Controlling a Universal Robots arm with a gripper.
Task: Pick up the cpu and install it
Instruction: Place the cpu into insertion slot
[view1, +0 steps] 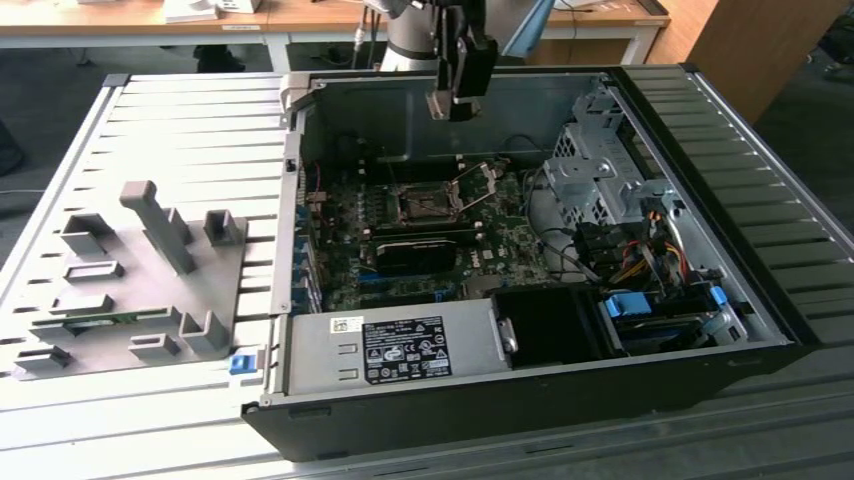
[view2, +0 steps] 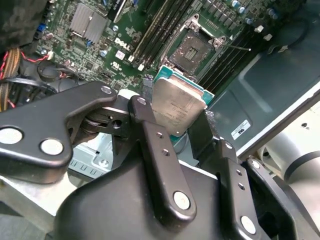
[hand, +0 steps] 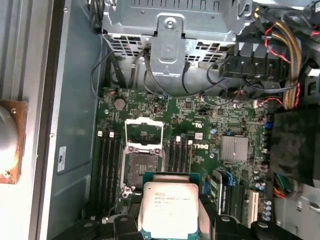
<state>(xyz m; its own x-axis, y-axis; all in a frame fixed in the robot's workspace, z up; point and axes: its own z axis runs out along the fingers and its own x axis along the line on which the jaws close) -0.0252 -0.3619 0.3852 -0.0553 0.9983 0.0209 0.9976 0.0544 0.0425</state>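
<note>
The cpu (view2: 177, 107), a flat square chip with a silvery top and a green edge, is held between my two black fingers (view2: 145, 130). My gripper (view2: 175, 125) is shut on it. In the first wrist view the cpu (hand: 167, 210) hangs over the green motherboard, close to the dark square socket (hand: 141, 167), whose metal frame (hand: 143, 134) is flipped open. In the exterior view my gripper (view1: 451, 100) hovers high above the open computer case, over its rear part, with the socket (view1: 430, 207) below it on the board.
The computer case (view1: 534, 390) lies open on a slatted table. A grey tray (view1: 134, 290) with upright holders stands at the exterior view's left. Inside the case are a drive cage (view1: 601, 170), cable bundles (view1: 641, 250) and the power supply (view1: 387, 350). Memory slots (hand: 107, 165) flank the socket.
</note>
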